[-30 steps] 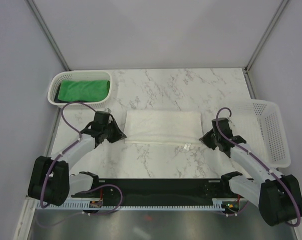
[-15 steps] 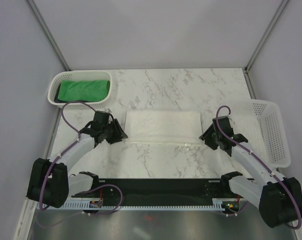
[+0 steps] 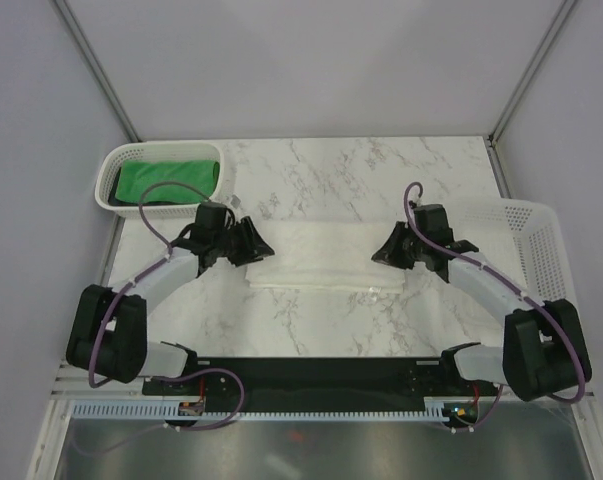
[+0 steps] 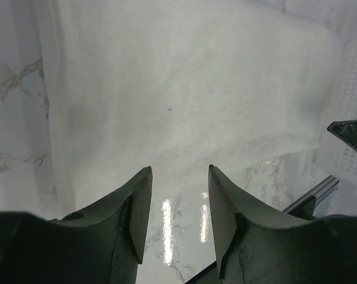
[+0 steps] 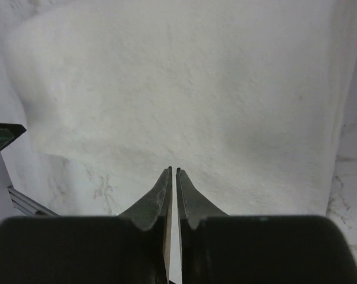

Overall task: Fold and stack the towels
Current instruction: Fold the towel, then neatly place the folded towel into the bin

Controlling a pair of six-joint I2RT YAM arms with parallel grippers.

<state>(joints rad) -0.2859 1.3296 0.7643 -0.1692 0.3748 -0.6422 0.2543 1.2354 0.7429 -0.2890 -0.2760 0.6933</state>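
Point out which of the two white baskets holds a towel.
The small basket at the far left: a green towel lies in it. The larger basket on the right shows only bare mesh.

Left hand (image 4: pixel 179 168) parted, empty, white towel (image 4: pixel 184 83) just ahead, marble table (image 4: pixel 12 94)

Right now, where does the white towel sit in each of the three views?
Top external: the white towel lies flat at the centre of the marble table.
Left wrist: it fills the upper middle of the picture.
Right wrist: it fills most of the picture.
Shared landmark: the marble table, left edge in the left wrist view, right edge in the right.
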